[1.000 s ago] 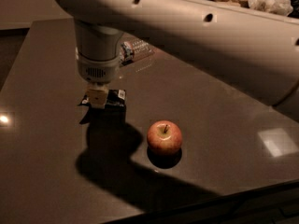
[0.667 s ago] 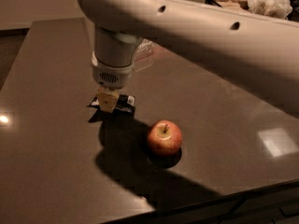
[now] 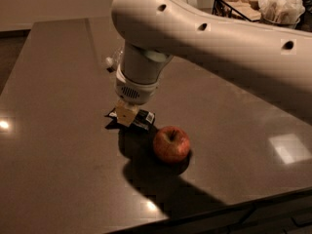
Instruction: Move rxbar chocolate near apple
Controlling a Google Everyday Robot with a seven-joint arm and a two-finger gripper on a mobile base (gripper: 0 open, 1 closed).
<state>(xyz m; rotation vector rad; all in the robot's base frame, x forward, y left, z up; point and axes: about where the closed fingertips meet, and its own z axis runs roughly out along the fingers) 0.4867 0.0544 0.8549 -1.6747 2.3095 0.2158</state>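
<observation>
The gripper [image 3: 127,115] hangs from a fat, smooth, cream-white arm [image 3: 204,33] whose shell has small round holes along it. The wrist above the gripper is a ribbed cylinder with a patch of fine vent slits. A tan, blocky finger pad [image 3: 126,113] lies against the near face of the rxbar chocolate [image 3: 145,118], and the gripper is closed narrowly on the bar's middle.

The bar is a thin, flat, black wrapper, slightly glossy, that sticks out on both sides of the gripper, low over the table [image 3: 58,82]. The end to the gripper's right, as seen here, carries a white patch with marks too small to read. No brand can be made out.

The apple [image 3: 171,143] sits just right of the gripper and nearer the camera, close to the bar's white end but apart from it. It is round, with waxy red skin blushed yellow, a dimple on top and a short dark stem.

Beyond the gripper, partly hidden by the wrist, lies a clear plastic bottle [image 3: 115,58] with a white cap. The table is dark brown, smooth and polished, with bright glints.

Far beyond, to the right, stand a black wire basket [image 3: 234,6] and a holder of crumpled white paper [image 3: 280,6].
</observation>
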